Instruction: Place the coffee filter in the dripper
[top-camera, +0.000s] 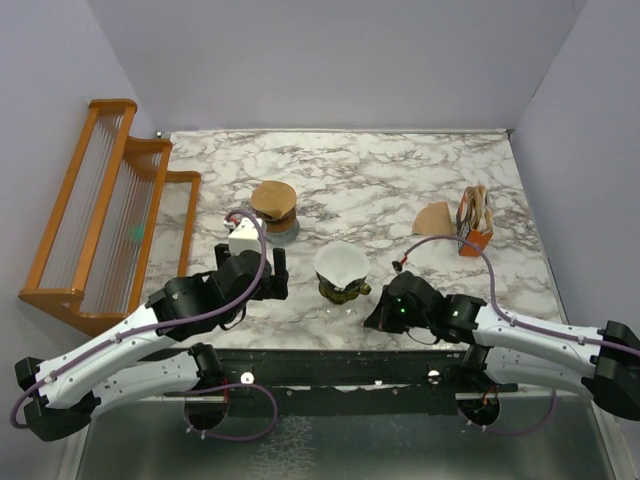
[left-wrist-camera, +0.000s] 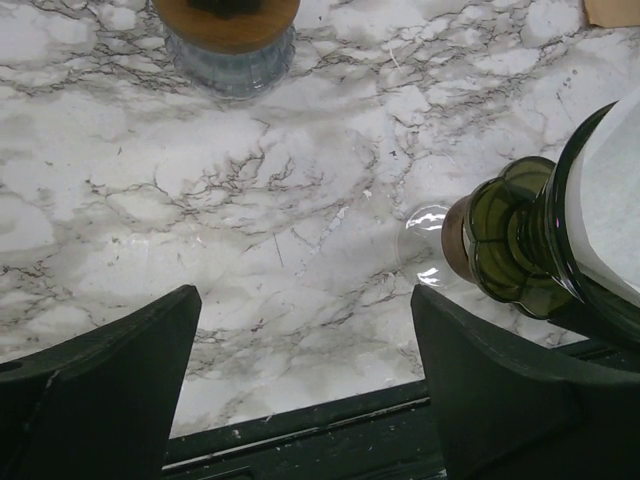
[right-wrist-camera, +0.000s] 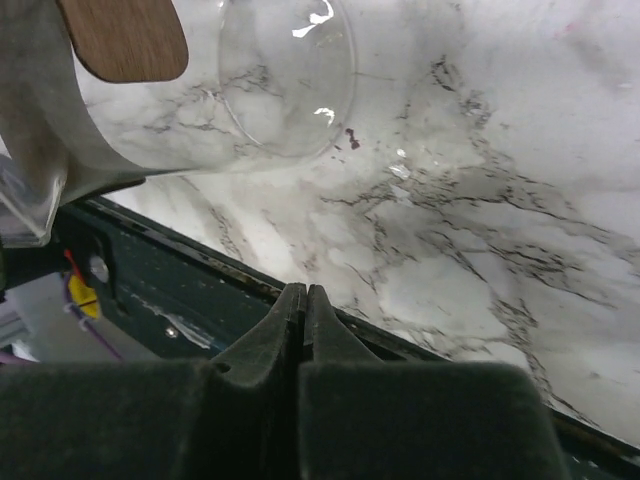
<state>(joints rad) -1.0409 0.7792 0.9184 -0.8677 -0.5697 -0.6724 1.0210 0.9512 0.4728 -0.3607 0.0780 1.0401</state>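
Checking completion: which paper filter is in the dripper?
The white coffee filter, sitting in the olive-green dripper at centre; the tan fan-shaped paper lies flat beside the orange holder.

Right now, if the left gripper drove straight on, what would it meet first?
Likely the brown disc on its grey stand; the open left gripper may touch the table first if angled down.

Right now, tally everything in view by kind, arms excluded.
Dripper: 1
White filter: 1
Tan paper: 1
Glass cup: 1
Brown disc on stand: 1
Paper holder: 1
Wooden rack: 1
Total: 7
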